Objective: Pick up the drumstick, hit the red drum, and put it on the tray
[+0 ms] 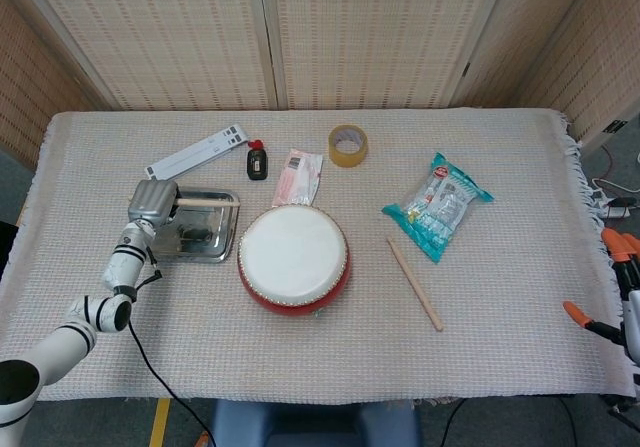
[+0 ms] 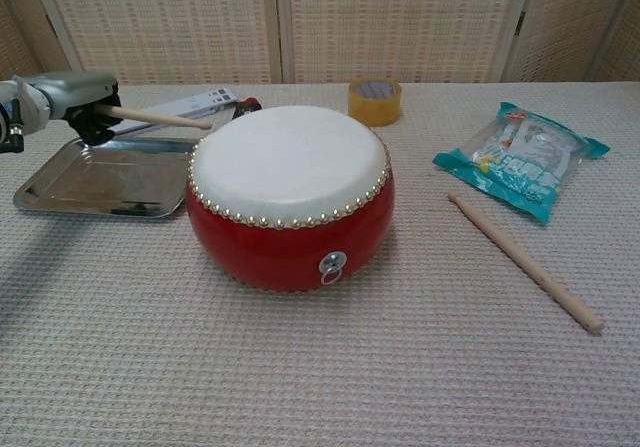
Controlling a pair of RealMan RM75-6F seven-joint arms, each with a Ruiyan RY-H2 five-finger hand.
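My left hand [image 1: 152, 203] [image 2: 68, 94] grips a wooden drumstick [image 1: 207, 203] [image 2: 158, 118] by one end, holding it level just above the far part of the steel tray [image 1: 218, 244] [image 2: 60, 192]. The stick points right, toward the red drum [image 1: 294, 259] [image 2: 290, 192], and stops short of its white skin. A second drumstick [image 1: 414, 283] [image 2: 523, 260] lies on the cloth right of the drum. My right hand is partly visible at the right edge of the head view.
Behind the tray lie a white strip [image 1: 197, 153], a small black bottle [image 1: 257, 160] and a pink packet [image 1: 298, 176]. A tape roll [image 1: 348, 145] [image 2: 375, 101] sits behind the drum. A teal snack bag [image 1: 438, 206] [image 2: 520, 161] lies far right.
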